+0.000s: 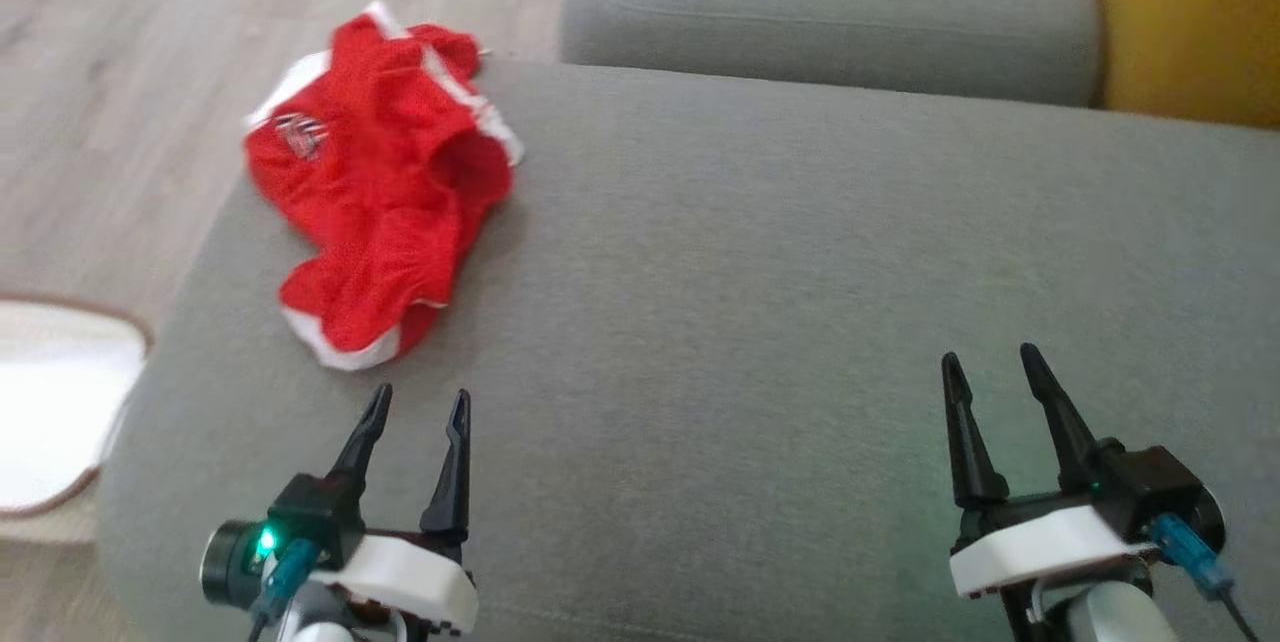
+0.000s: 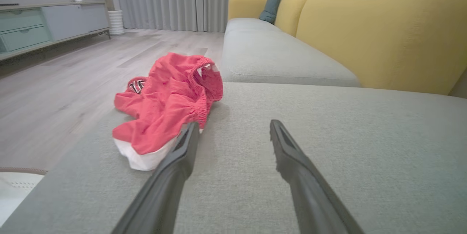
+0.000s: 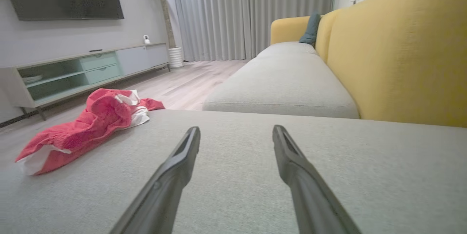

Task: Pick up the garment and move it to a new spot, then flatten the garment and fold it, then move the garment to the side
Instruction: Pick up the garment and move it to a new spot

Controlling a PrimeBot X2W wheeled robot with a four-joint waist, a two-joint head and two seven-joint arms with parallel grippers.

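A crumpled pair of red shorts with white trim (image 1: 380, 182) lies in a heap near the far left corner of the grey sofa cushion (image 1: 780, 282). My left gripper (image 1: 418, 400) stands open a little short of the nearest hem, empty. In the left wrist view the shorts (image 2: 168, 99) lie just beyond and left of the left gripper (image 2: 233, 128). My right gripper (image 1: 988, 362) is open and empty over bare cushion at the lower right, far from the garment. The right wrist view has the shorts (image 3: 91, 124) at its left, well away from the right gripper (image 3: 236, 133).
A second grey seat cushion (image 1: 830, 12) adjoins at the back, with the yellow backrest (image 1: 1190, 22) on the right. Wooden floor (image 1: 100, 72) runs along the left, with a white basket beside the cushion's left edge. A TV cabinet (image 3: 91, 68) stands across the room.
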